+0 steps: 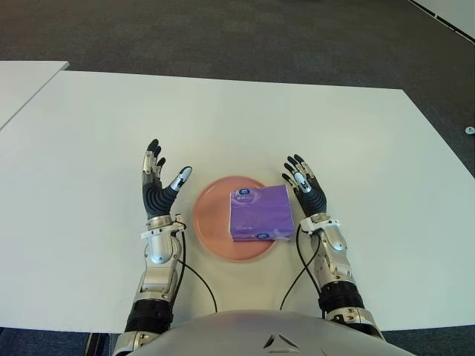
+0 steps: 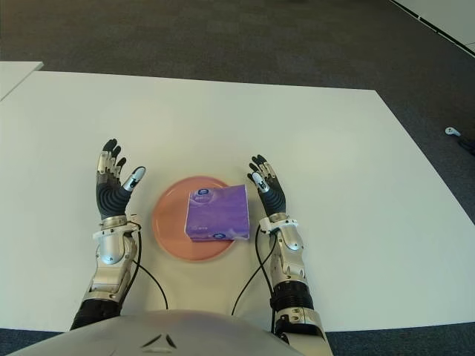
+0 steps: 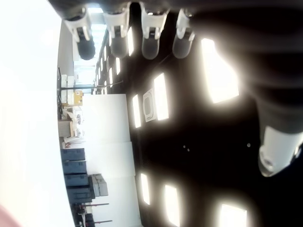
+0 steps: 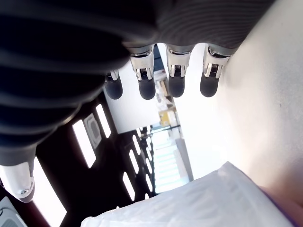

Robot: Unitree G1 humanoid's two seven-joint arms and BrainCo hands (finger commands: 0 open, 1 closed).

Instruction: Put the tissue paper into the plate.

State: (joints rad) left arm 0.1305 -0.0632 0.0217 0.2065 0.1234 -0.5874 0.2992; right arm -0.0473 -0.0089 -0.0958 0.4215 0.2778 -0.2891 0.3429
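Since the purple plastic-wrapped tissue pack (image 1: 260, 213) lies on the round pink plate (image 1: 211, 226), we judge placement done; left hand (image 1: 157, 187) & right hand (image 1: 304, 188) flank it, fingers spread, empty; next: just withdraw.

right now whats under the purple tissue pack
The pink plate is under the tissue pack, whose right edge overhangs the rim. The plate's covered middle can't be seen. Both hands are open, left, right.

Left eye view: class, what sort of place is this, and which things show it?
Probably an office or lab: a large white table on dark grey carpet, with rows of ceiling light panels in the left wrist view.
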